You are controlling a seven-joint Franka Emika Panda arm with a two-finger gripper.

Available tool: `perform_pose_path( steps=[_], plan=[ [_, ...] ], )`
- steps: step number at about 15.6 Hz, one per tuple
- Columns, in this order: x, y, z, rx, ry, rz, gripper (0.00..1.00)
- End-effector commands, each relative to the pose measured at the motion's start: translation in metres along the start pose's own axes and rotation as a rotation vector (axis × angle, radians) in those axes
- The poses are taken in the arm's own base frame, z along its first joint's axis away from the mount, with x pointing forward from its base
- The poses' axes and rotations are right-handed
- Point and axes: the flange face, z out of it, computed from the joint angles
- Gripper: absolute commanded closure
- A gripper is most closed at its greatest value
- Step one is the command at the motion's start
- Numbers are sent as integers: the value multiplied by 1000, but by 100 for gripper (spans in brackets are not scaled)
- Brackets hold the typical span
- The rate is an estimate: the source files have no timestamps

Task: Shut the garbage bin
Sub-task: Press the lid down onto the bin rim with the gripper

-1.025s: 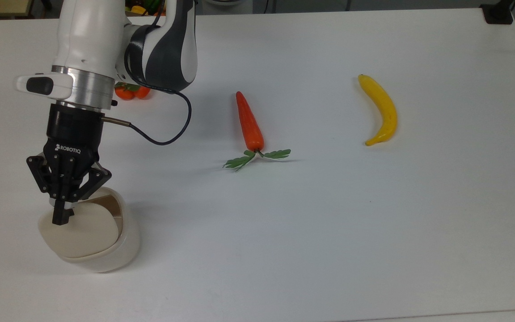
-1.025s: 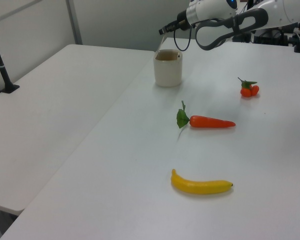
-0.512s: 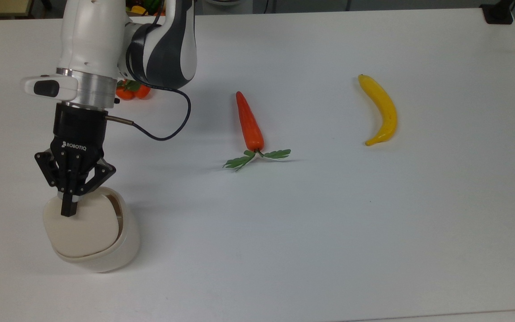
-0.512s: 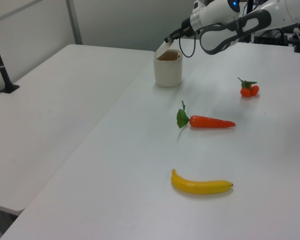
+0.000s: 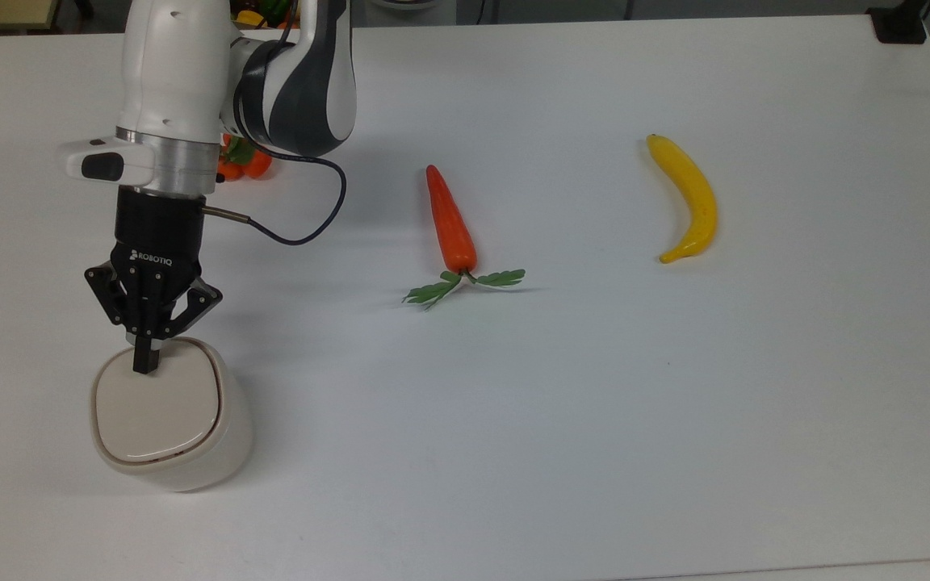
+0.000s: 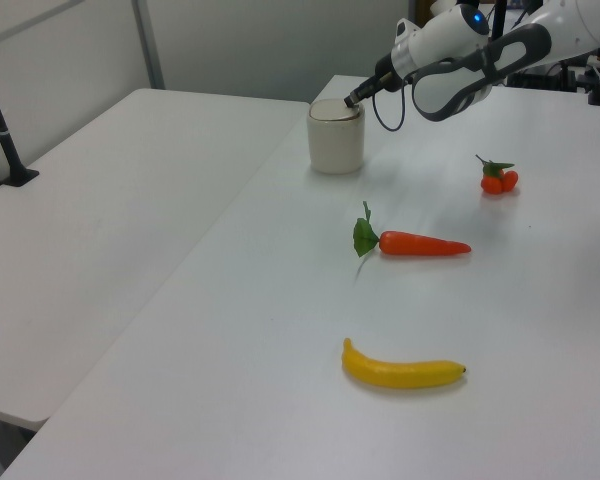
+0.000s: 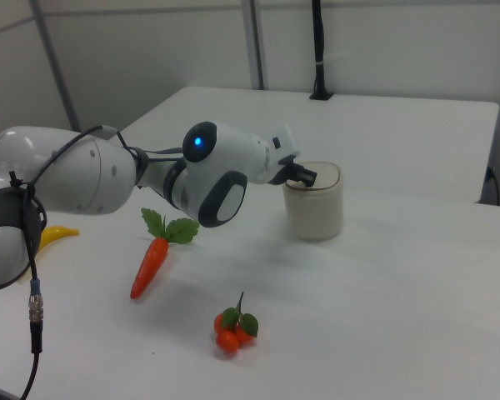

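Looks like the closing step's about done: the black two-finger gripper (image 5: 144, 365), fingers pinched together holding nothing, presses the flat lid (image 5: 155, 408) of the small cream-white plastic garbage bin (image 5: 190, 460) near its edge, so next it just needs lifting straight off.

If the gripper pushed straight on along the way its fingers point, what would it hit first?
The lid of the garbage bin. The shut gripper points down at the lid's edge and looks to be already touching it; contact itself is hard to confirm.

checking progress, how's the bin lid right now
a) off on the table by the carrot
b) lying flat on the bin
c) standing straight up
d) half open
b: the lid lies flat in the rim of the bin, with the shut gripper touching its edge.
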Motion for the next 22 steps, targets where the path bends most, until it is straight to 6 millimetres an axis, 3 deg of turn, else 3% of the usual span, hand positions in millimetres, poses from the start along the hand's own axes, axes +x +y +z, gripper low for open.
perform_pose_path(
  steps=[1,13,16,22],
  plan=[
    [-10,3,-12,-5,-21,-26,100],
    [-25,4,-4,-5,-50,-62,100],
    [-13,5,-12,-6,-27,-53,100],
    [38,3,-63,7,28,-30,100]
  ],
)
